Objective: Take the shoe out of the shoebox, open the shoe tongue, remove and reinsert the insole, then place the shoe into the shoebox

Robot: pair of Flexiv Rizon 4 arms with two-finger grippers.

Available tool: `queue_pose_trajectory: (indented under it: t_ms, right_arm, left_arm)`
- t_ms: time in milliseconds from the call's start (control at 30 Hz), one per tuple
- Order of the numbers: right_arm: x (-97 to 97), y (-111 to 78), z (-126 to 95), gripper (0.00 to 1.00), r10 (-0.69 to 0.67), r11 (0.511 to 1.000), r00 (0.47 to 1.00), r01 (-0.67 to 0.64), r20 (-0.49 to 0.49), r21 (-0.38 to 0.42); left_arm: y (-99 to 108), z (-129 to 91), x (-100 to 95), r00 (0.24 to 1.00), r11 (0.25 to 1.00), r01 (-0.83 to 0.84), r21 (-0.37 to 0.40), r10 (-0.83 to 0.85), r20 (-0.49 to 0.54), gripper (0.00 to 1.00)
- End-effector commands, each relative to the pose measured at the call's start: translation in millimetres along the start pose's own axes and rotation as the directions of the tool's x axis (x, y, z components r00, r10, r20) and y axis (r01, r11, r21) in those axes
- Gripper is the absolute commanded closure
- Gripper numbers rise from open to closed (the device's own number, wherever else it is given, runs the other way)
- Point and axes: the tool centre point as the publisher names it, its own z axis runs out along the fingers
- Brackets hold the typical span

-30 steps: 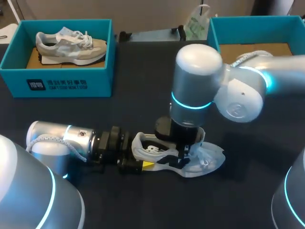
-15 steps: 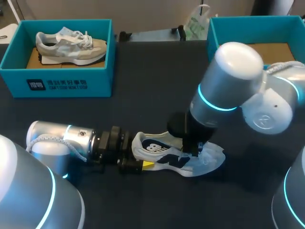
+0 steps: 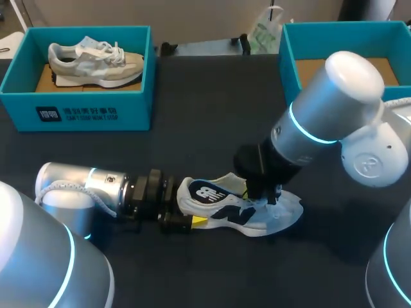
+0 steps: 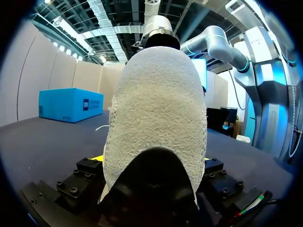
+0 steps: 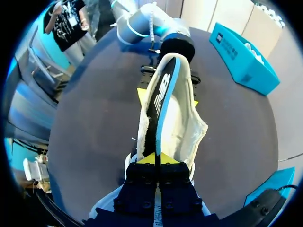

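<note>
Right wrist view: right tool (image 5: pixel 155 159) pinches the insole (image 5: pixel 160 99); left tool (image 4: pixel 154 165) clamps the shoe (image 5: pixel 189 123) heel. A weak pinch could let the insole slip free.

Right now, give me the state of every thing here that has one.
shoe: on the table, outside both boxes
insole: partly lifted out of the shoe
left gripper: shut on the shoe's heel
right gripper: shut on the insole
left shoebox: open, grey shoe inside
right shoebox: open
</note>
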Motion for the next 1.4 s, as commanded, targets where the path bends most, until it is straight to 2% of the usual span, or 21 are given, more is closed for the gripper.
queue_pose_trajectory:
  t_ms: [33,67,100,133,433,500,733,800,833,900,967,1100,1400]
  right_arm:
    - [-6.8,8.0,2.3,0.71,-0.006,1.0,1.0,0.007,-0.021,0.02]
    - [-7.1,8.6,2.2,0.58,-0.007,1.0,1.0,0.008,-0.021,0.021]
    - [-7.3,9.2,1.7,0.5,-0.008,1.0,1.0,0.008,-0.021,0.021]
    - [-7.4,9.8,0.9,0.35,-0.009,1.0,1.0,0.01,-0.02,0.022]
    - [-6.3,17.8,-0.8,0.45,-0.003,0.999,1.0,0.004,-0.027,0.045]
    - [-6.6,20.4,0.8,0.5,0.01,0.998,0.999,-0.008,-0.034,0.062]
    - [-10.0,31.7,8.1,0.5,0.053,0.991,0.998,-0.05,-0.024,0.124]
    - [-11.2,33.1,10.0,0.41,0.068,0.989,0.998,-0.065,-0.017,0.135]
    - [-11.8,33.6,10.9,0.41,0.074,0.987,0.997,-0.071,-0.015,0.141]
    - [-12.6,33.8,12.5,0.44,0.09,0.986,0.996,-0.088,-0.011,0.144]
    - [-12.8,34.5,13.8,0.5,0.108,0.982,0.994,-0.106,-0.003,0.159]
    - [-12.0,36.3,16.4,0.52,0.151,0.966,0.988,-0.151,0.018,0.208]
    - [-9.4,28.3,25.7,0.51,0.207,0.954,0.978,-0.202,0.003,0.22]
  left_arm:
    - [0.2,0.7,-0.4,1.0,1.0,0.0,-0.001,0.0,0.002,1.0]
    - [0.2,0.7,-0.4,1.0,1.0,0.0,-0.001,0.0,0.002,1.0]
    - [0.2,0.7,-0.4,1.0,1.0,0.0,-0.001,0.0,0.002,1.0]
    - [0.2,0.7,-0.4,1.0,1.0,0.0,-0.001,0.0,0.002,1.0]
    - [0.2,0.7,-0.4,1.0,1.0,0.0,-0.001,0.0,0.002,1.0]
    - [0.2,0.7,-0.4,1.0,1.0,0.0,-0.001,0.0,0.002,1.0]
    - [0.2,0.7,-0.4,1.0,1.0,0.0,-0.001,0.0,0.002,1.0]
    - [0.2,0.7,-0.4,1.0,1.0,0.0,-0.001,0.0,0.002,1.0]
    - [0.2,0.7,-0.4,1.0,1.0,0.0,-0.001,0.0,0.002,1.0]
    - [0.2,0.7,-0.4,1.0,1.0,0.0,-0.001,0.0,0.002,1.0]
    - [0.2,0.7,-0.4,1.0,1.0,0.0,-0.001,0.0,0.002,1.0]
    - [0.2,0.7,-0.4,1.0,1.0,0.0,-0.001,0.0,0.002,1.0]
    - [0.2,0.7,-0.4,1.0,1.0,0.0,-0.001,0.0,0.002,1.0]
